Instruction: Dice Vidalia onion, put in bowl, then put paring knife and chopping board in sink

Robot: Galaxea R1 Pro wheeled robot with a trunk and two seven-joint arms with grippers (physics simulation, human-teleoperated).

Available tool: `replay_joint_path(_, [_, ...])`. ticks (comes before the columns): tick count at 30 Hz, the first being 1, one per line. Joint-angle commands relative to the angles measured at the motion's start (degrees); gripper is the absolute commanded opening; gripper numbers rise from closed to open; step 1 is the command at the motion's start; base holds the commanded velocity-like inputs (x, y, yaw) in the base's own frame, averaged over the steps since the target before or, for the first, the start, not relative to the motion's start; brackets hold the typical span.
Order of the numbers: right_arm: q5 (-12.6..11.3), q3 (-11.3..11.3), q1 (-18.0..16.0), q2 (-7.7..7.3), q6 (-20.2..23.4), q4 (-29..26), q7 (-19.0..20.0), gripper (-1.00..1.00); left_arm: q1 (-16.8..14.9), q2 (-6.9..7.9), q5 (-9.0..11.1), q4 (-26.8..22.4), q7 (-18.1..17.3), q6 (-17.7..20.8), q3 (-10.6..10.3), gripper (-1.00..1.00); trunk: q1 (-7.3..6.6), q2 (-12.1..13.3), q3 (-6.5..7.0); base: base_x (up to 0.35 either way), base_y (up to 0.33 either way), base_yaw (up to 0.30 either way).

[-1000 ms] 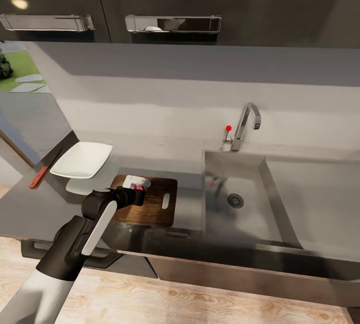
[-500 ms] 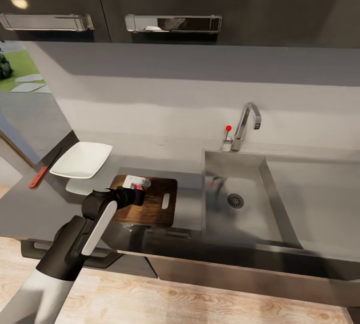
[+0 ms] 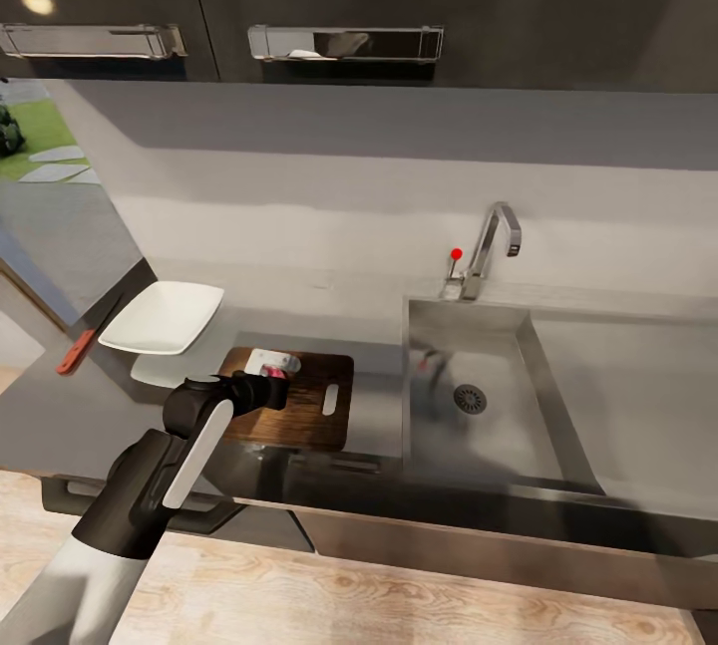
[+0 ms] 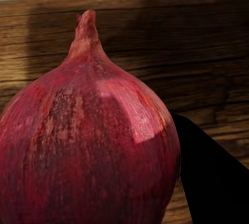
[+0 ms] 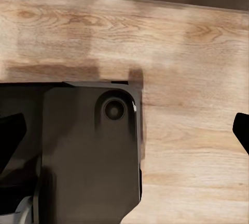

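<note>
Centrally, the Vidalia onion [image 4: 85, 146] is clamped by the left tool [image 3: 281, 378] over the chopping board [image 3: 314, 413]; bare worktop [image 3: 374, 416] separates board from sink [image 3: 519, 426]. The right tool's [image 5: 124, 135] fingertips are seen spread apart above the wooden floor [image 5: 192, 52].

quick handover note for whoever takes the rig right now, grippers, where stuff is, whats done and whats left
Left gripper: over the chopping board with the Vidalia onion right at its fingers, whole and uncut; whether it is clamped on the onion or has let go cannot be told.
Right gripper: its wrist camera looks down at the wooden floor and the robot's dark base; finger tips at the frame edges stand wide apart, holding nothing.
Paring knife: on the countertop, left of the bowl.
Sink: no onion in it.
Done: onion out of the sink, at the board.
Left: dice it, pieces into the bowl, knife and board into the sink.
</note>
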Motion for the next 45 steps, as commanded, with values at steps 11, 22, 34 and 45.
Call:
replay_joint_path(11, [-0.6, 0.4, 0.0, -0.1, -0.1, -0.1, -0.4, 1.0, -0.1, 0.05, 0.5, -0.1, 0.5, 0.2, -0.1, -1.0, 0.04, -0.1, -0.09, 0.0, 0.0, 0.0])
replay_joint_path(22, [-0.6, 0.4, 0.0, -0.1, -0.1, -0.1, -0.4, 1.0, -0.1, 0.13, 0.5, -0.4, 0.5, 0.1, -0.1, 1.0, 0.04, -0.1, -0.09, 0.0, 0.0, 0.0])
replay_joint_path(34, [-0.6, 0.4, 0.0, -0.1, -0.1, -0.1, -0.4, 1.0, -0.1, 0.14, 0.4, -0.3, 0.5, 0.2, 0.0, 1.0, 0.04, -0.1, -0.09, 0.0, 0.0, 0.0])
replay_joint_path(45, [-0.6, 0.4, 0.0, -0.1, -0.1, -0.1, -0.4, 1.0, -0.1, 0.14, 0.4, -0.5, 0.5, 0.2, 0.0, 1.0, 0.04, -0.1, -0.09, -0.226, 0.0, 0.0])
